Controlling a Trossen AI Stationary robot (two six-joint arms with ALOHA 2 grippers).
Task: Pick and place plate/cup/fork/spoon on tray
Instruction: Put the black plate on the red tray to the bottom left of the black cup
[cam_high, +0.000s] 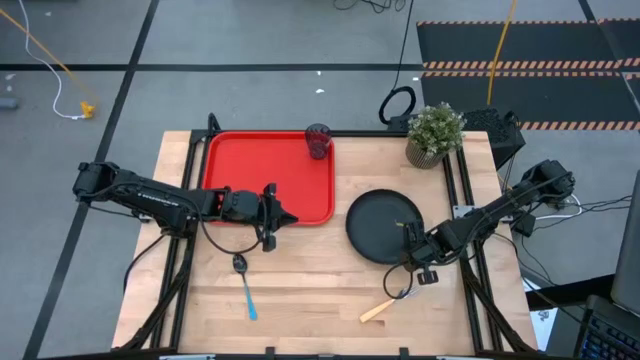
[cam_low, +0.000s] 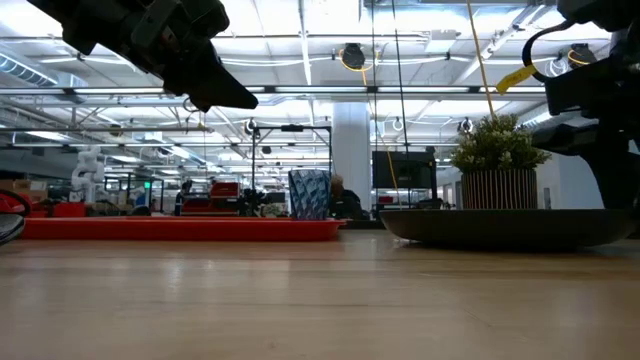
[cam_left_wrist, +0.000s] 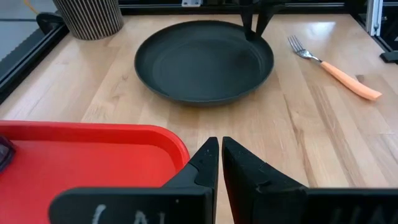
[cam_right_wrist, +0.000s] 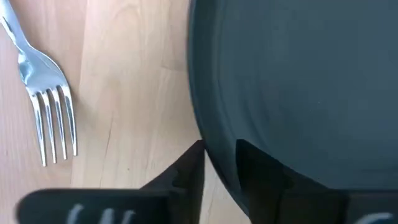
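Note:
The black plate (cam_high: 380, 222) lies flat on the table, right of the red tray (cam_high: 250, 170). My right gripper (cam_high: 410, 234) is closing on the plate's right rim. The cup (cam_high: 318, 141) stands upright in the tray's far right corner. My left gripper (cam_high: 290, 217) is shut and empty, raised above the table (cam_low: 235, 98) at the tray's near right corner (cam_left_wrist: 168, 140). The blue-handled spoon (cam_high: 244, 287) lies on the table near of the tray. The orange-handled fork (cam_high: 383, 306) lies near of the plate and also shows in the right wrist view (cam_right_wrist: 50, 118). My right gripper straddles the plate's raised rim (cam_right_wrist: 214, 134) on the plate's right, slightly near side. One finger (cam_right_wrist: 183, 177) is outside the rim and the other (cam_right_wrist: 261, 174) is inside the plate. The fingers slant down from the table's right. The plate rests on the table (cam_low: 510, 228).
A potted green plant (cam_high: 434, 134) stands at the table's far right, behind the plate. Bare wood lies between the tray and the plate (cam_high: 340, 240) and along the near edge. The tray holds only the cup.

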